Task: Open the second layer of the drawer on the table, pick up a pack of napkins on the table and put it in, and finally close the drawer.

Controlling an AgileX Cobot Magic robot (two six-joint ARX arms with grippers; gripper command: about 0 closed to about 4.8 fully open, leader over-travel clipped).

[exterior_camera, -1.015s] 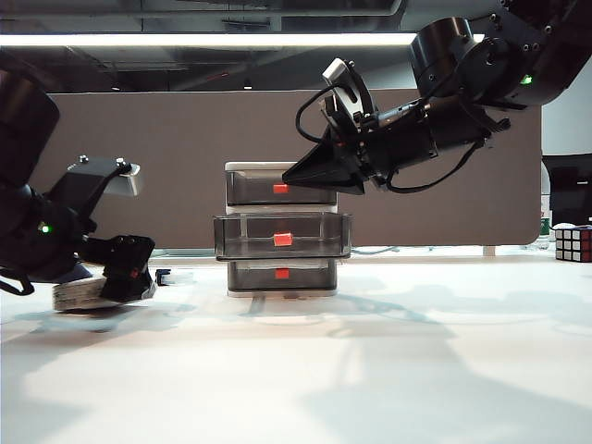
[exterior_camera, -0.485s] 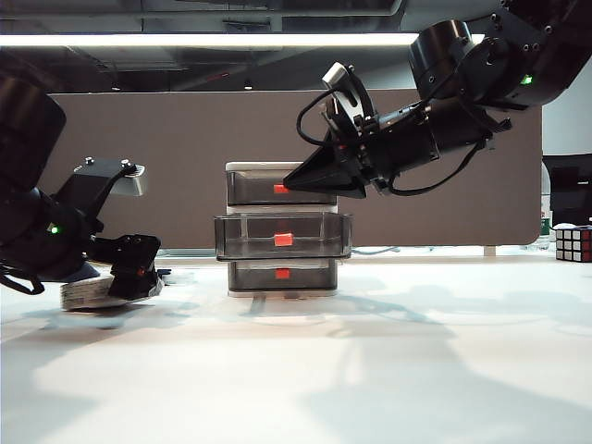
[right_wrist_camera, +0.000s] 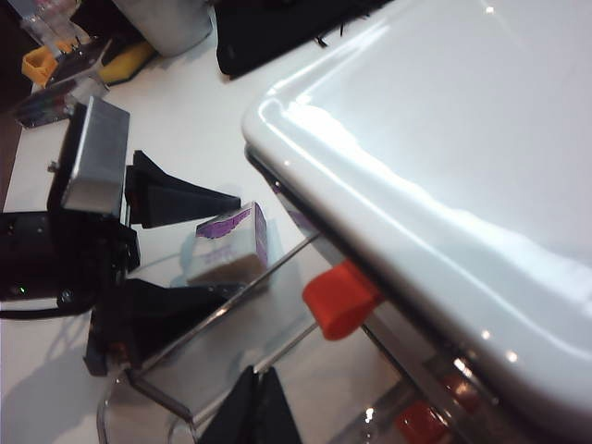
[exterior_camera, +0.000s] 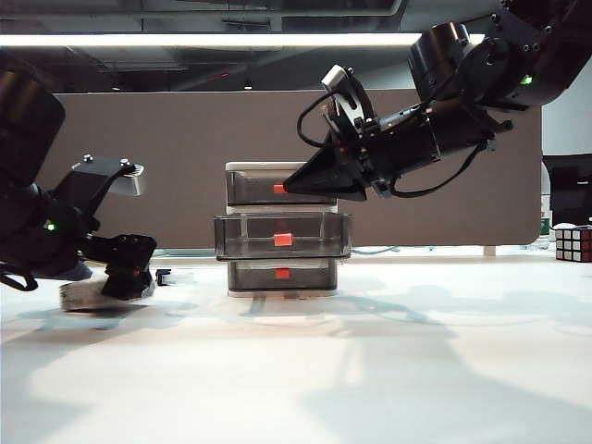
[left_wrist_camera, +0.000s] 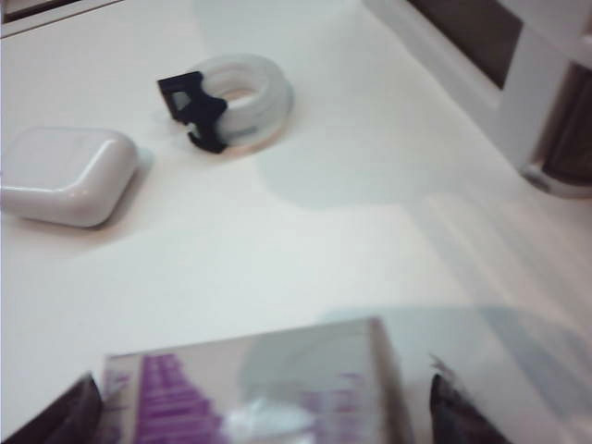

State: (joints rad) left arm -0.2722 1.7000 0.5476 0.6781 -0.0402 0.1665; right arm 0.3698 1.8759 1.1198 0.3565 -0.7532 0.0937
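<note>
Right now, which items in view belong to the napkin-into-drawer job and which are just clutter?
Job:
- white-framed cabinet of smoky-grey drawers; middle drawer already pulled out
- purple-topped napkin pack, between the open left gripper fingers
- right gripper, shut, at the top drawer

Clutter:
- small white rounded case
- translucent ring with black clip
- Rubik's cube

White-framed drawer [exterior_camera: 282,240] with smoky-grey translucent trays, red-orange tab on the second layer [exterior_camera: 283,240]; pack of napkins [left_wrist_camera: 250,388] whitish with purple print; black left gripper [left_wrist_camera: 259,412] and right gripper [right_wrist_camera: 259,407]; white table [exterior_camera: 370,370]; white rounded case [left_wrist_camera: 65,176]; multicoloured puzzle cube [exterior_camera: 573,243].
</note>
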